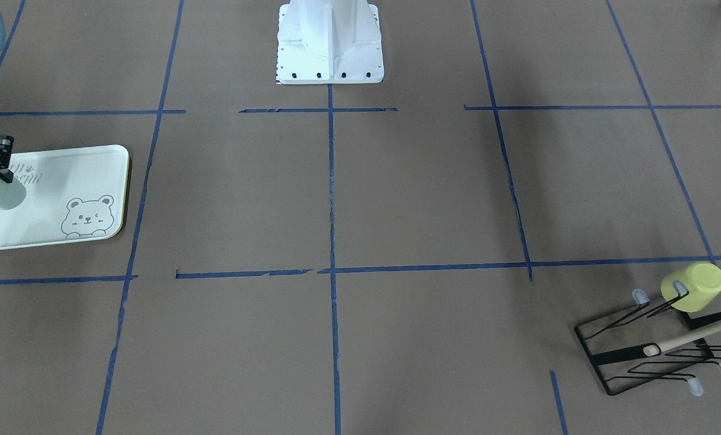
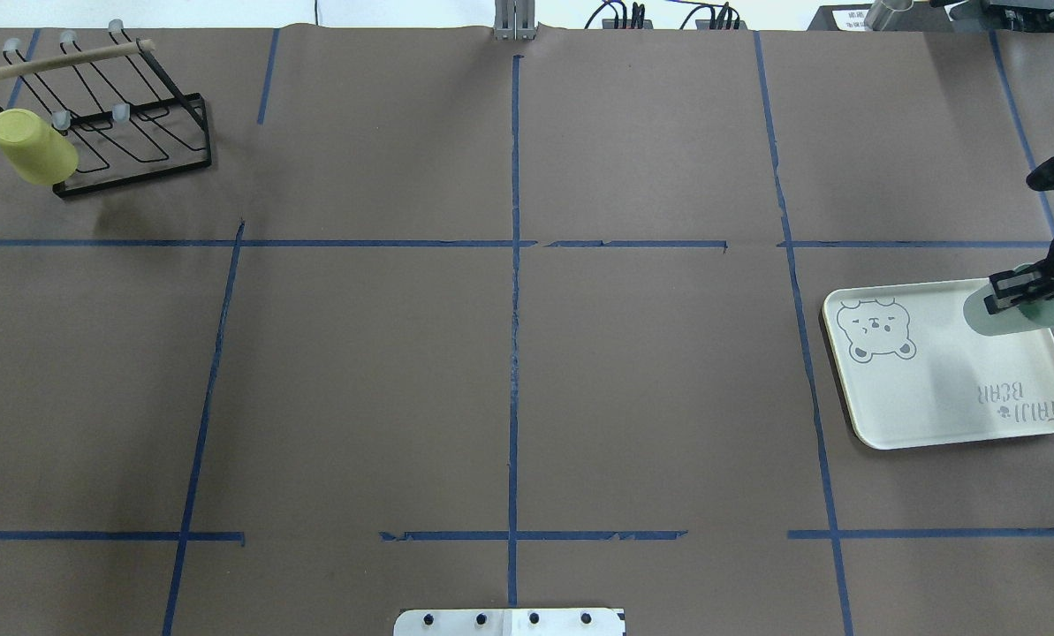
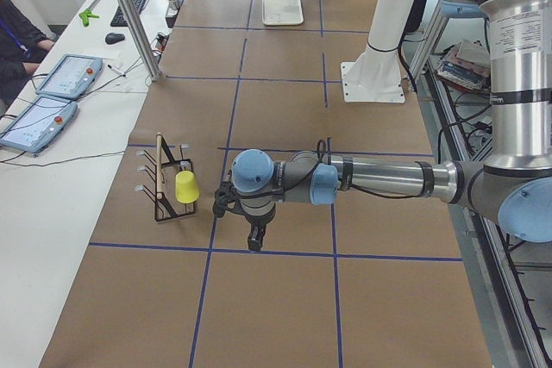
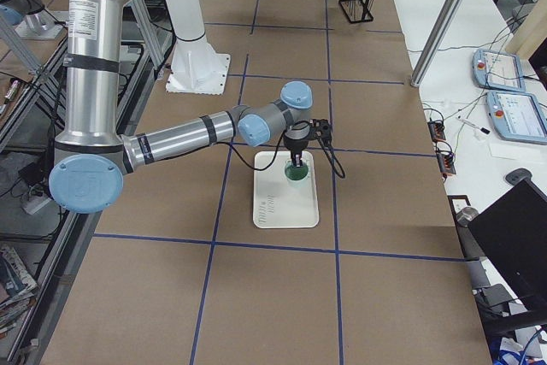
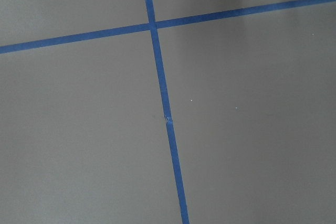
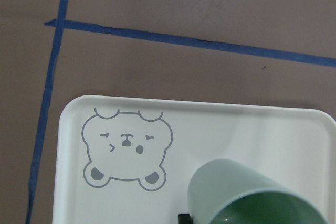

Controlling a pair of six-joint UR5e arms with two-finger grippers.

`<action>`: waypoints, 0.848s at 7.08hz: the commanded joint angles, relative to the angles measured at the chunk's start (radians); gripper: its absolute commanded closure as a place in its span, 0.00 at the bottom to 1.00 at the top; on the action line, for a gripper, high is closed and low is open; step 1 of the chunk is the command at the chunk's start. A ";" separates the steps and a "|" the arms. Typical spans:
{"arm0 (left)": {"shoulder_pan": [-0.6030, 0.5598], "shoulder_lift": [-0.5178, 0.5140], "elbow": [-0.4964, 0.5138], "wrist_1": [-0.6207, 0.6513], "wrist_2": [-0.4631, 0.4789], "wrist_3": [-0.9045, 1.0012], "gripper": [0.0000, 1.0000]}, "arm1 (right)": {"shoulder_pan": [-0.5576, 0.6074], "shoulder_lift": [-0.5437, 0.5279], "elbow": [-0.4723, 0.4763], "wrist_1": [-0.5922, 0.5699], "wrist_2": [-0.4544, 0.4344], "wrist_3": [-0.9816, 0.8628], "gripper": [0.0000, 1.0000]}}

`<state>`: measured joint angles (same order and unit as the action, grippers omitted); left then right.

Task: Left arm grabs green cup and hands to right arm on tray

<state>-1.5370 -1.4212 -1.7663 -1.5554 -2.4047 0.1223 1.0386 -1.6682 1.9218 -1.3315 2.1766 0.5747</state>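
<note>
- The silver-grey tubular right arm with pale blue joint caps reaches out over the pale cream-green rectangular tray, which has rounded corners, a grey bear drawing and "TAIJI BEAR" lettering.
- Its black two-finger right gripper points down and is clamped on the rim of the small handleless plastic mint-green cup.
- In the right wrist view a bit of one black finger sits against the outside of the rim.
- The mint-green cup hangs mouth-up over the tray. It looks lifted clear of the tray, since a soft shadow falls on the tray apart from it.
- The tray lies flat at the robot's right end of the brown paper-covered table, inside one square of the blue tape lines.
- The silver-grey left arm stretches high over the robot's left part of the table. Its black two-finger left gripper points down, near the rack but apart from it.
- It shows only in the side view, so I cannot tell how its fingers stand. Its wrist camera sees only paper and tape.
- A yellow plastic cup hangs upside down on a prong of the black wire rack at the far left corner.
- The white robot base stands at the middle of the robot's edge.
</note>
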 commanded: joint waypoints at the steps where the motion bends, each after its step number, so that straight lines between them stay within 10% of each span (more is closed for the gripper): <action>1: 0.000 -0.005 0.001 0.000 -0.001 -0.009 0.00 | -0.069 0.002 -0.026 0.015 -0.023 0.034 0.97; 3: 0.000 -0.007 0.001 0.000 -0.001 -0.010 0.00 | -0.100 0.015 -0.073 0.015 -0.021 0.036 0.62; 4: 0.000 -0.008 0.002 0.000 -0.001 -0.010 0.00 | -0.107 0.028 -0.078 0.015 -0.026 0.033 0.17; 6: 0.000 -0.010 0.001 0.000 -0.001 -0.021 0.00 | -0.097 0.015 -0.020 0.011 -0.023 0.030 0.00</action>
<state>-1.5370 -1.4304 -1.7652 -1.5555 -2.4053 0.1069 0.9387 -1.6457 1.8688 -1.3171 2.1525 0.6070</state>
